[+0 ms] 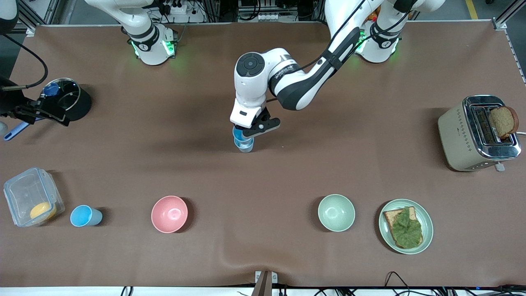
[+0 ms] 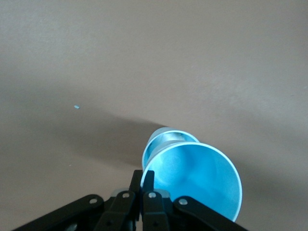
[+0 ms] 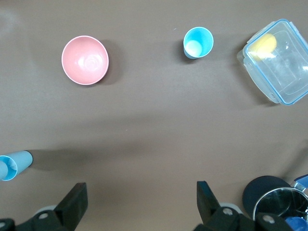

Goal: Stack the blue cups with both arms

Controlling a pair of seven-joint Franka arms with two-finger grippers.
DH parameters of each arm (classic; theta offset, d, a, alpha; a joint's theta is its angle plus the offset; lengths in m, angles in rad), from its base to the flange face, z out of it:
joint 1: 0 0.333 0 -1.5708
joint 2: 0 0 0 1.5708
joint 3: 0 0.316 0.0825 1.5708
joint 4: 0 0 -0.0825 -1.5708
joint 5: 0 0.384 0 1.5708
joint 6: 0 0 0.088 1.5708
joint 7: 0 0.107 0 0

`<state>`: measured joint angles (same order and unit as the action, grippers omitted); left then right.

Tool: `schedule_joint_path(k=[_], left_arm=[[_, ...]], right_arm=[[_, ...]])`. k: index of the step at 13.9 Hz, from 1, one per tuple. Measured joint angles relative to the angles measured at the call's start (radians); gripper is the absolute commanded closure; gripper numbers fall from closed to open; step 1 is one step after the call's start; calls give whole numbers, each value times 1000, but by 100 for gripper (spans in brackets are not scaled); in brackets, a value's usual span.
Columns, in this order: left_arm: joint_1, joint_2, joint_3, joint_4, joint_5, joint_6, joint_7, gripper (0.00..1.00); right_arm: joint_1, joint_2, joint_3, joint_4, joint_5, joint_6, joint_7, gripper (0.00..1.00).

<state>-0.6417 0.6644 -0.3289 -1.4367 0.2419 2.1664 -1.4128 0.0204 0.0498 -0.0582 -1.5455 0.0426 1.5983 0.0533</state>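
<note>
Three blue cups show: two nested at frame centre [image 1: 244, 142], pinched by the closed left claw [image 1: 251, 132], one lone cup [image 1: 84, 216] lower left with bare worktop [image 1: 263, 181] around; right claw [image 3: 139, 204] gapes.

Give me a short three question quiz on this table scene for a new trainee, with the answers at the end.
1. True or false: the left gripper is shut on the rim of a blue cup.
2. The lone blue cup stands between the pink bowl and which thing? A toaster, B clear container, C green bowl.
3. Fill in: the right gripper is ___.

Key: 1 true; 2 B; 3 open.
</note>
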Motion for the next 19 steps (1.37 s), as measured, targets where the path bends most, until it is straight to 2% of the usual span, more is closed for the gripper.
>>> schedule_joint_path(k=[7,8,9,15,17,19], left_arm=[[-3,28,1,3,0,28,0,100],[-4,31,1,3,0,28,-2,73],[-4,34,1,3,0,29,-8,1],[14,21,15,33,18,34,-27,0],[65,-31,26,54,48,33,-23,0],[163,-118,31,61,56,21,43,0]], right_arm=[[0,0,0,-4,0,0,0,0],[0,0,0,-4,0,0,0,0],[0,0,0,-4,0,1,0,0],[0,0,0,-5,0,2,0,0],[0,0,0,-6,0,3,0,0],[0,0,0,-6,0,3,0,0]])
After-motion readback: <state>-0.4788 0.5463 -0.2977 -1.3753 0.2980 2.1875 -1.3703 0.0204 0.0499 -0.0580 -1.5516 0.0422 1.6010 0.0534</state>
